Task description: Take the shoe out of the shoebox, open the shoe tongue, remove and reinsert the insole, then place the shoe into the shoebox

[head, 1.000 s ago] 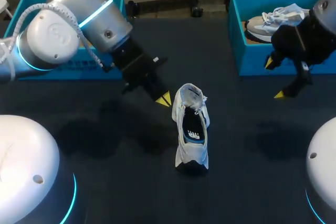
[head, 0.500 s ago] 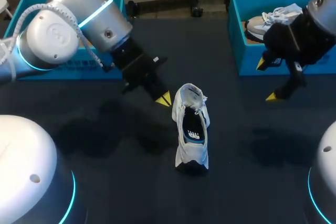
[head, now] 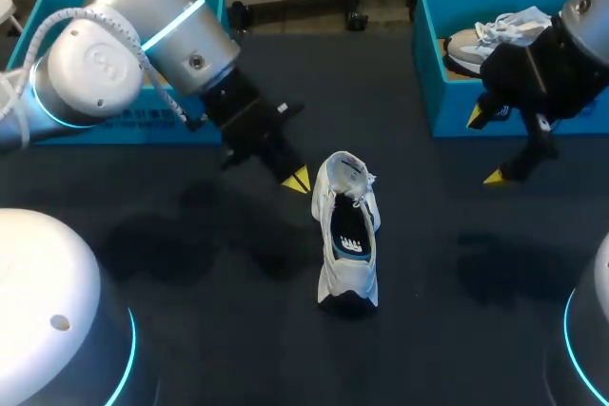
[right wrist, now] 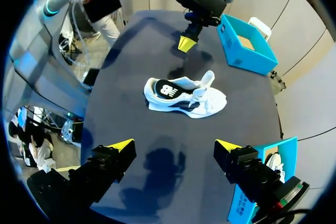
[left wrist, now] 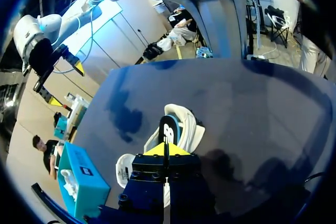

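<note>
Shoe [head: 348,233] stands sole-down mid-table [head: 428,273], outside the blue shoebox [head: 430,64] at far right, which holds a second shoe [head: 481,40]; left gripper [head: 299,180] hangs just left of the shoe's far end, tips pressed together; right gripper [head: 484,147] hovers near the shoebox front, fingers spread wide.

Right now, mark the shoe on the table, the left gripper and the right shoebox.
shoe [head: 348,235], head view, on its insole.
left gripper [head: 298,180], head view, between its yellow tips.
right shoebox [head: 449,117], head view, on its front wall.
</note>
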`<state>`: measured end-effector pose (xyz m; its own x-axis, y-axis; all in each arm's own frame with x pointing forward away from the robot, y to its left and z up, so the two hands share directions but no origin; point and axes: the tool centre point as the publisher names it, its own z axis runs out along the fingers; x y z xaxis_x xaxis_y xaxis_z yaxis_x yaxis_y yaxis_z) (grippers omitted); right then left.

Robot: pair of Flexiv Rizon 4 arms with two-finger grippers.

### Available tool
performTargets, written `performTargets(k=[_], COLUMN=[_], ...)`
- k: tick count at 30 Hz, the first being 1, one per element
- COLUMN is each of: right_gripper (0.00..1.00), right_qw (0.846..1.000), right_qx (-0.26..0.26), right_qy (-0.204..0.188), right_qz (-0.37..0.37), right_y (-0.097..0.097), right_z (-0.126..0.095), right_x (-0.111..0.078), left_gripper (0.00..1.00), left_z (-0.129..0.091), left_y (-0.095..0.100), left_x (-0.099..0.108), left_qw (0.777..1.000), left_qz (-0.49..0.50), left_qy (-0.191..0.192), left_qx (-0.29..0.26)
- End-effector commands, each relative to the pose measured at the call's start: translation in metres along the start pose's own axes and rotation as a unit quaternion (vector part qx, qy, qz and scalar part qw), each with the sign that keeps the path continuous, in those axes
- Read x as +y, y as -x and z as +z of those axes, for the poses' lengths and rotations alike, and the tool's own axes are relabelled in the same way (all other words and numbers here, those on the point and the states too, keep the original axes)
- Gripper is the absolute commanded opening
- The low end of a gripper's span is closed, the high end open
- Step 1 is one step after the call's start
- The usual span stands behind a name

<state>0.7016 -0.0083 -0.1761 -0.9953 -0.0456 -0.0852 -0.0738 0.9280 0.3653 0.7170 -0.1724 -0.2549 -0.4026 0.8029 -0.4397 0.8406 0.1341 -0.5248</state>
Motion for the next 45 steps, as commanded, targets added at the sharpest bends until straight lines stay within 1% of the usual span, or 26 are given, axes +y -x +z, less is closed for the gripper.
performTargets(k=[1, 4, 8, 12, 13, 18, 19, 20, 23, 24, 27, 28, 29, 30, 33, 37, 40, 42, 43, 45], right_gripper=[1.00, 1.00, 1.00, 1.00, 1.00, 1.00, 1.00, 1.00, 1.00, 1.00, 1.00, 1.00, 1.00, 1.00, 1.00, 1.00, 1.00, 1.00, 1.00, 1.00], right_qw=[1.000, 1.000, 1.000, 1.000, 1.000, 1.000, 1.000, 1.000, 1.000, 1.000, 1.000, 1.000, 1.000, 1.000, 1.000, 1.000, 1.000, 1.000, 1.000, 1.000], right_qx=[-0.001, -0.001, -0.001, -0.001, -0.001, -0.001, -0.001, -0.001, -0.001, -0.001, -0.001, -0.001, -0.001, -0.001, -0.001, -0.001, -0.001, -0.001, -0.001, -0.001], right_qy=[-0.001, -0.001, -0.001, -0.001, -0.001, -0.001, -0.001, -0.001, -0.001, -0.001, -0.001, -0.001, -0.001, -0.001, -0.001, -0.001, -0.001, -0.001, -0.001, -0.001], right_qz=[0.001, 0.001, 0.001, 0.001, 0.001, 0.001, 0.001, 0.001, 0.001, 0.001, 0.001, 0.001, 0.001, 0.001, 0.001, 0.001, 0.001, 0.001, 0.001, 0.001], right_y=[-0.001, -0.001, -0.001, -0.001, -0.001, -0.001, -0.001, -0.001, -0.001, -0.001, -0.001, -0.001, -0.001, -0.001, -0.001, -0.001, -0.001, -0.001, -0.001, -0.001], right_z=[0.001, 0.001, 0.001, 0.001, 0.001, 0.001, 0.001, 0.001, 0.001, 0.001, 0.001, 0.001, 0.001, 0.001, 0.001, 0.001, 0.001, 0.001, 0.001, 0.001], right_x=[0.000, 0.000, 0.000, 0.000, 0.000, 0.000, 0.000, 0.000, 0.000, 0.000, 0.000, 0.000, 0.000, 0.000, 0.000, 0.000, 0.000, 0.000, 0.000, 0.000], left_gripper=[0.00, 0.00, 0.00, 0.00, 0.00, 0.00, 0.00, 0.00, 0.00, 0.00, 0.00, 0.00, 0.00, 0.00, 0.00, 0.00, 0.00, 0.00, 0.00, 0.00], left_z=[0.000, 0.000, -0.001, -0.004, -0.005, -0.001, -0.001, 0.002, 0.009, 0.013, 0.022, 0.025, 0.029, 0.033, 0.042, 0.049, 0.058, 0.058, 0.066, 0.070], left_y=[-0.001, -0.001, 0.004, 0.011, 0.014, 0.020, 0.021, 0.024, 0.029, 0.031, 0.033, 0.035, 0.036, 0.037, 0.040, 0.041, 0.037, 0.037, 0.031, 0.028], left_x=[-0.001, -0.001, 0.002, 0.005, 0.007, 0.016, 0.017, 0.019, 0.021, 0.020, 0.018, 0.018, 0.018, 0.017, 0.013, 0.007, 0.006, 0.006, 0.009, 0.011], left_qw=[1.000, 1.000, 0.998, 0.995, 0.993, 0.986, 0.986, 0.983, 0.977, 0.974, 0.965, 0.964, 0.958, 0.956, 0.949, 0.946, 0.943, 0.943, 0.938, 0.937], left_qz=[0.000, 0.000, 0.029, 0.049, 0.050, 0.057, 0.056, 0.060, 0.069, 0.074, 0.089, 0.091, 0.097, 0.101, 0.113, 0.126, 0.129, 0.129, 0.128, 0.129], left_qy=[0.001, 0.001, 0.015, 0.023, 0.031, 0.032, 0.034, 0.036, 0.049, 0.045, 0.055, 0.062, 0.075, 0.079, 0.092, 0.099, 0.100, 0.100, 0.108, 0.114], left_qx=[0.000, 0.000, 0.054, 0.085, 0.098, 0.150, 0.154, 0.172, 0.195, 0.211, 0.241, 0.242, 0.259, 0.266, 0.279, 0.283, 0.292, 0.292, 0.302, 0.305])
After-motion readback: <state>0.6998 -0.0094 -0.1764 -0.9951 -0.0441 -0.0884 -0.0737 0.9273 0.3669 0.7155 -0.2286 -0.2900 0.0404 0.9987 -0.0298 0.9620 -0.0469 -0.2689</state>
